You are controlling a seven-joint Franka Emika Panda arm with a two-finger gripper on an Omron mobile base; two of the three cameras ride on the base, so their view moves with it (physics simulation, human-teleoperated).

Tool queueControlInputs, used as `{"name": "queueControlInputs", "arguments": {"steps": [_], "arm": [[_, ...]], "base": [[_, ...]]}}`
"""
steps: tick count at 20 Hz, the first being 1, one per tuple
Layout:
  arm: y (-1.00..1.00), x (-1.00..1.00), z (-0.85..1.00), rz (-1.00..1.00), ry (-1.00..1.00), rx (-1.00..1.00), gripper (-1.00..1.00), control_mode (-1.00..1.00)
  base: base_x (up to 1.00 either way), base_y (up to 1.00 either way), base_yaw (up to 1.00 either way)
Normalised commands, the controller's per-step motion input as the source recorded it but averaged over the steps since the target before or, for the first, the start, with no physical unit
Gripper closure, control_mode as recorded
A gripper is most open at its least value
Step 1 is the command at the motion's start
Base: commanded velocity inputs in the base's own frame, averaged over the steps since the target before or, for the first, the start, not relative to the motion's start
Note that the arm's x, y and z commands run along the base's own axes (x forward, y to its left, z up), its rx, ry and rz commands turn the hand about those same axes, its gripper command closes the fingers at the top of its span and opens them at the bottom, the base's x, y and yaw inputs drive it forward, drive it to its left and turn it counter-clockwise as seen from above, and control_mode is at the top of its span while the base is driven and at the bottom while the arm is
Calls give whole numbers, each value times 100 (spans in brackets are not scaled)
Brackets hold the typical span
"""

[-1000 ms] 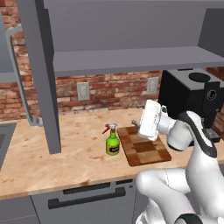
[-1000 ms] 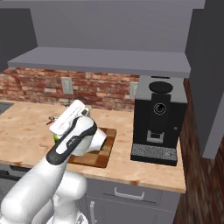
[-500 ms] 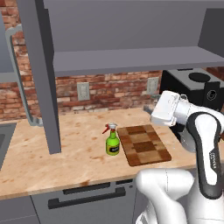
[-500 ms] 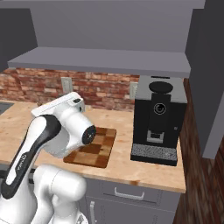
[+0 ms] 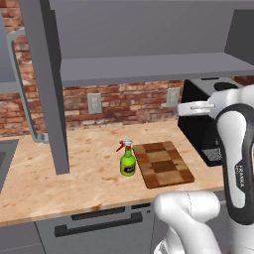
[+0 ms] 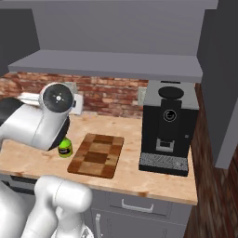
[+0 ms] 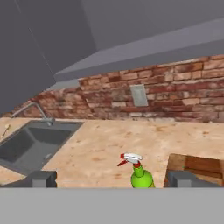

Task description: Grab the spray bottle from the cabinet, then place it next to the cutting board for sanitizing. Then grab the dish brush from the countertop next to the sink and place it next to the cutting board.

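Spray bottle [image 5: 127,159] was recorded upright on worktop [image 5: 89,179], just beside cutting board [image 5: 162,163], left edge.

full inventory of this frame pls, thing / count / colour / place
spray bottle: 1, lime green with white-and-red nozzle, upright on countertop, just left of cutting board
cutting board: 1, dark and light brown checker, flat on countertop
coffee machine: 1, black, right of the board
countertop: 1, beige wood-grain
sink: 1, dark grey, left end of counter, with slim faucet
cabinet: 1, grey, shelf above counter, door swung open
wall outlets: 2, grey, on brick wall
gripper: 1, dark tips, open, holding nothing, above the counter
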Motion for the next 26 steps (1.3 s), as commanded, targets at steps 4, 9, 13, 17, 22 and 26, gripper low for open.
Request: {"name": "queueControlInputs", "arguments": {"steps": [4,9,13,17,22,26], "arm": [[0,-17,-48,-24,29,-20,-100,-100],[0,0,-59,-19,8,-17,-100,-100],[0,-5,-53,-18,4,-15,-100,-100],[0,-35,-17,-9,4,-6,-100,100],[0,0,0,0,0,0,-100,100],[0,0,0,0,0,0,-100,100]], "base": [[0,0,0],[0,0,0],[0,0,0],[-25,0,-1],[-100,0,-1],[-100,53,2]]}}
